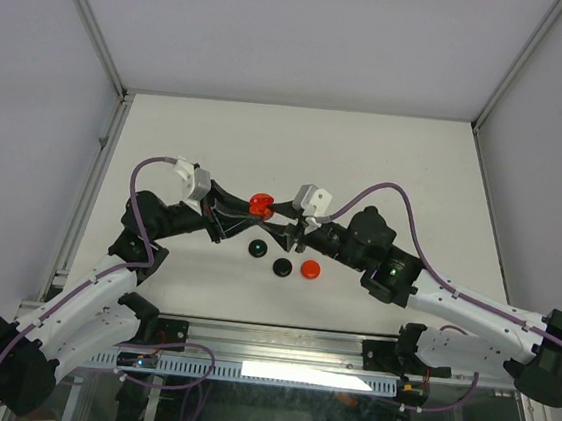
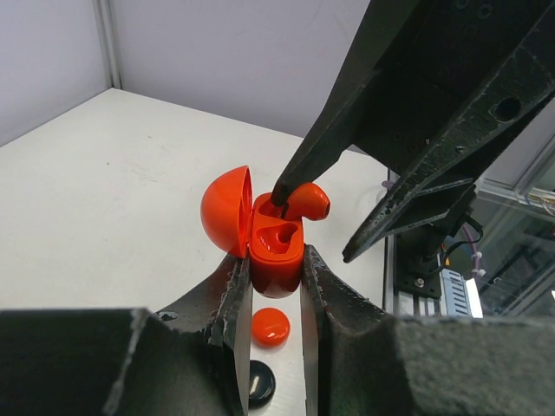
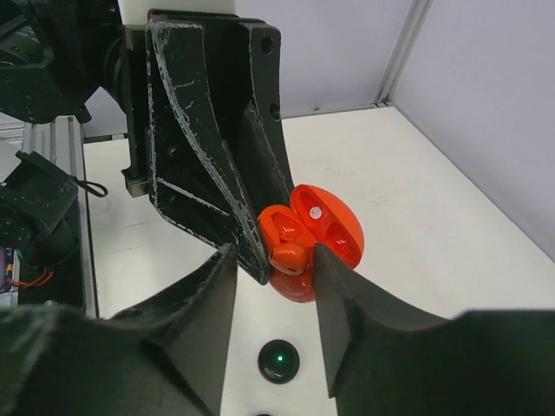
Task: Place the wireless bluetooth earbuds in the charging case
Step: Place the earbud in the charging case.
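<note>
Counted: 2 end effectors, 1 red charging case [image 2: 276, 276], 1 red earbud [image 2: 307, 201], 3 round discs on the counter [image 1: 397, 162].

Of the discs: 1 red disc [image 1: 310, 269], 1 black disc [image 1: 282, 267], 1 dark disc with a green dot [image 1: 255, 249], all in a loose row just on the near side of the case.

Case held over the counter, lid swung open. Pinched at its lower body by the left end effector [image 2: 275, 258], fingers pressed against both sides.

Earbud at the open top of the case, poking into 1 of the sockets, its round body above the rim. Right between the fingers of the right end effector [image 3: 274, 253]. Those fingers slightly spread: 1 fingertip [image 2: 280, 196] touching the earbud, the other apart from it.
</note>
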Available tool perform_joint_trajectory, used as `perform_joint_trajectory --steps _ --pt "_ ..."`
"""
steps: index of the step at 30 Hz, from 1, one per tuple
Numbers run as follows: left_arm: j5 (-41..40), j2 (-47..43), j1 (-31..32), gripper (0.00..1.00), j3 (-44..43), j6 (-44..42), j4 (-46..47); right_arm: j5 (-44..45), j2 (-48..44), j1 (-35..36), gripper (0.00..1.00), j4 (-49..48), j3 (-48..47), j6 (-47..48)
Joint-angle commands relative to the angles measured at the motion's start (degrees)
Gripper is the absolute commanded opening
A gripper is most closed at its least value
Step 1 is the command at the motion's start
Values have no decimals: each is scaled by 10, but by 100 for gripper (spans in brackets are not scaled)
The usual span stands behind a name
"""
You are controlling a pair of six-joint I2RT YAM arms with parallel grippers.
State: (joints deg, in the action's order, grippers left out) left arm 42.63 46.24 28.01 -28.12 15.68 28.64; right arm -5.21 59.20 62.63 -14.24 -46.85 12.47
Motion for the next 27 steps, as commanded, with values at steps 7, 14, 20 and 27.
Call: perform_joint_trajectory --steps 7,14,20,27 --pt "-19 -22 -5 0 -12 -53 -11 84 -23 3 63 19 -42 -46" --pt "-16 -20 -6 0 -12 -56 -14 111 -19 2 71 21 -53 -68" --pt "-12 -22 -6 0 -14 -57 -14 137 -10 3 74 23 -55 -76" --pt "-10 -24 -6 0 -14 -57 -15 180 -18 1 74 47 -46 -61"
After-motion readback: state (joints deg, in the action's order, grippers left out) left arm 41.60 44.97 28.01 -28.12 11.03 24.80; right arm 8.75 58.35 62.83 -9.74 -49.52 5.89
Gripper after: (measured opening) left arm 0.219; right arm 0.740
